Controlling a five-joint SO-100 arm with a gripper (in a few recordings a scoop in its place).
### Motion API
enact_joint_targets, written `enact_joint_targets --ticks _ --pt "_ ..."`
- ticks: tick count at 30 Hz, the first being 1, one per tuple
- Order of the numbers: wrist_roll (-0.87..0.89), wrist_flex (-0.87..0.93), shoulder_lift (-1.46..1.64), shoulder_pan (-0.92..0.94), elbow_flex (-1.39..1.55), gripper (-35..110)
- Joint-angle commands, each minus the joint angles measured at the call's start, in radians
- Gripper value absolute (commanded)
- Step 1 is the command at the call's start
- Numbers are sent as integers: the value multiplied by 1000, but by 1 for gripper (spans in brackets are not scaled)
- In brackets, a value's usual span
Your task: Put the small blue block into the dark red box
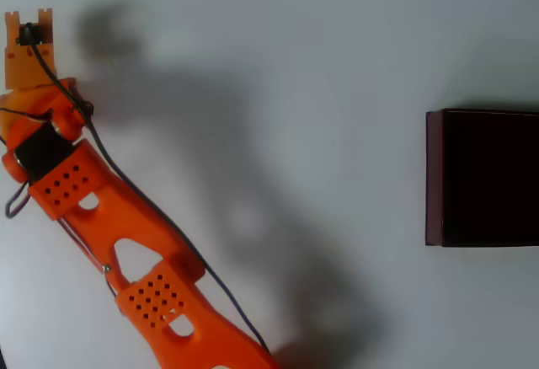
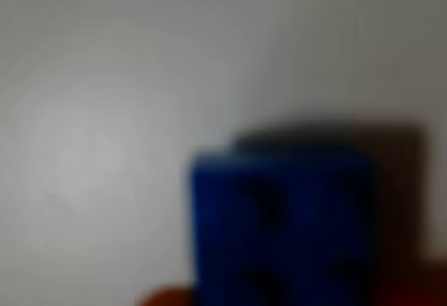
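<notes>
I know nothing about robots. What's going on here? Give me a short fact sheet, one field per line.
arm: orange, stretching from the bottom edge to the upper left of the overhead view
claw: at the upper left; open or shut cannot be told
small blue block: blurred, very close in the wrist view, with an orange part at the bottom edge below it
dark red box: at the right edge of the overhead view, far from the claw
table: plain white
</notes>
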Motion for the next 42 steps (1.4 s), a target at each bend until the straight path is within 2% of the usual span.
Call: enact_joint_targets --ticks 1,9,16,22,29,35,39,42 --pt "-11 87 48 -9 -25 1" --pt "-195 359 225 80 -20 1" --pt "-491 400 417 179 86 1" --pt "-663 400 775 279 520 1" --pt "-813 390 1223 479 1085 1" --pt "-942 201 1772 749 1710 1" --pt "-1048 172 2019 963 1939 0" --pt "-1097 80 2215 1111 2135 0"
